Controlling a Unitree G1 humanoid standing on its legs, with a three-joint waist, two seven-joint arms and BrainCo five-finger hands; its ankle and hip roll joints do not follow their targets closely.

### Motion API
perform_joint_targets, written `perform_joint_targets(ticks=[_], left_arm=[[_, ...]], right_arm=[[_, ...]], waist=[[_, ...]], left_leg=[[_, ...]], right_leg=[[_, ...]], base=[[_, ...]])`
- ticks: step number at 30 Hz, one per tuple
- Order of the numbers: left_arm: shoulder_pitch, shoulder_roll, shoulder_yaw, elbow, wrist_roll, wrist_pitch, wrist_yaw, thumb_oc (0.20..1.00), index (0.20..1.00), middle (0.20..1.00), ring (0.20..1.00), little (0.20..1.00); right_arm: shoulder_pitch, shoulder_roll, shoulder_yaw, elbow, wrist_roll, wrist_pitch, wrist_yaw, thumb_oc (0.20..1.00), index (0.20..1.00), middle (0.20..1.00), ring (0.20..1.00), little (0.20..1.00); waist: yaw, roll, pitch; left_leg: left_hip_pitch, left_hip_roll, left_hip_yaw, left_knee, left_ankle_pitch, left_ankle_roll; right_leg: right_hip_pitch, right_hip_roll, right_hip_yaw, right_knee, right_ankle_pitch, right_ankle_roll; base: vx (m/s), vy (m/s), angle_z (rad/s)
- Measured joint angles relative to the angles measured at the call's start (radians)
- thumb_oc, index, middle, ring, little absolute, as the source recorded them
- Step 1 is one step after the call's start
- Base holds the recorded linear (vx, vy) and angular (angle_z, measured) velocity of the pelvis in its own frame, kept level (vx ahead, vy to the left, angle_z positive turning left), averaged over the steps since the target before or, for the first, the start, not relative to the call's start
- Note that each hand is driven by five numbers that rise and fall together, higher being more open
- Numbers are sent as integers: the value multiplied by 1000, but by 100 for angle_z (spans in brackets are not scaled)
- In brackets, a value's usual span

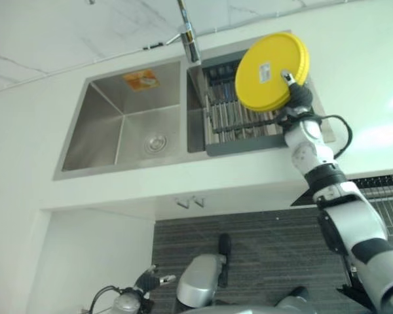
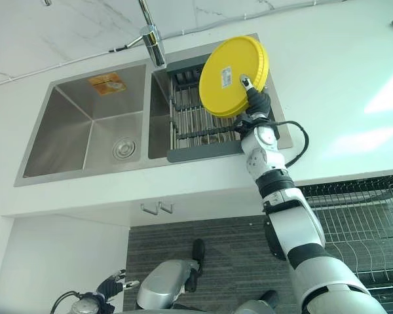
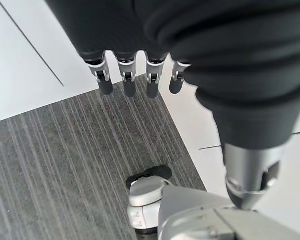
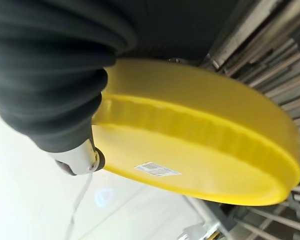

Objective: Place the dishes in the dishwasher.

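Yellow plate [image 2: 233, 76], a single round dish with a ridged rim and a small white sticker on its underside, was pinched at its edge by the right hand [image 2: 254, 97], thumb across the underside. It tilted up above the hand, over the dish rack [image 2: 195, 124] sunk in the right one of the two steel sink basins [image 2: 95, 127]. Nearer, the left hand [image 3: 135, 75] hung low over grey carpet [image 3: 65, 165], fingers straight and holding nothing.

A steel sink [image 1: 124, 124] is set into the white bench [image 1: 367, 85]; its faucet [image 1: 188, 36] stands at the sink's far rim, a drain [image 1: 155, 143] in its floor.
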Motion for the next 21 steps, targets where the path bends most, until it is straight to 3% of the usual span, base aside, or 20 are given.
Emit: perform_joint_targets(ticks=[6, 11, 16, 21], left_arm=[[-18, -21, -27, -2, 0, -11, 26, 1000, 1000, 1000, 1000, 1000], [-28, -27, -28, 38, 0, -11, 52, 1000, 1000, 1000, 1000, 1000], [-26, -4, -18, 38, 9, 20, 81, 1000, 1000, 1000, 1000, 1000], [-25, 6, -29, 62, 14, 66, 99, 1000, 1000, 1000, 1000, 1000]], right_arm=[[41, 66, 4, -76, 236, -37, 23, 200, 200, 200, 200, 200], [106, 126, 56, -249, 312, -85, 31, 200, 200, 200, 200, 200], [224, 138, 125, -504, 382, -125, 6, 200, 200, 200, 200, 200], [352, 96, 125, -618, 390, -133, -28, 200, 200, 200, 200, 200]], waist=[[-5, -5, 2], [-17, -15, 1], [-81, -65, -62], [-160, -90, -153]], left_leg=[[5, 40, 27, 10, 1, -3], [59, 87, 80, 15, -5, -24], [92, 152, 140, 17, -5, -57], [159, 210, 216, 15, -17, -84]], right_leg=[[-15, 26, 1, 11, 0, 0], [-15, 51, 17, 21, -16, -18], [-42, 88, 34, 49, -32, -33], [-57, 151, 134, 56, -45, -53]], base=[[-49, -94, -17], [-29, -159, -38], [-22, -243, -49], [13, -183, -60]])
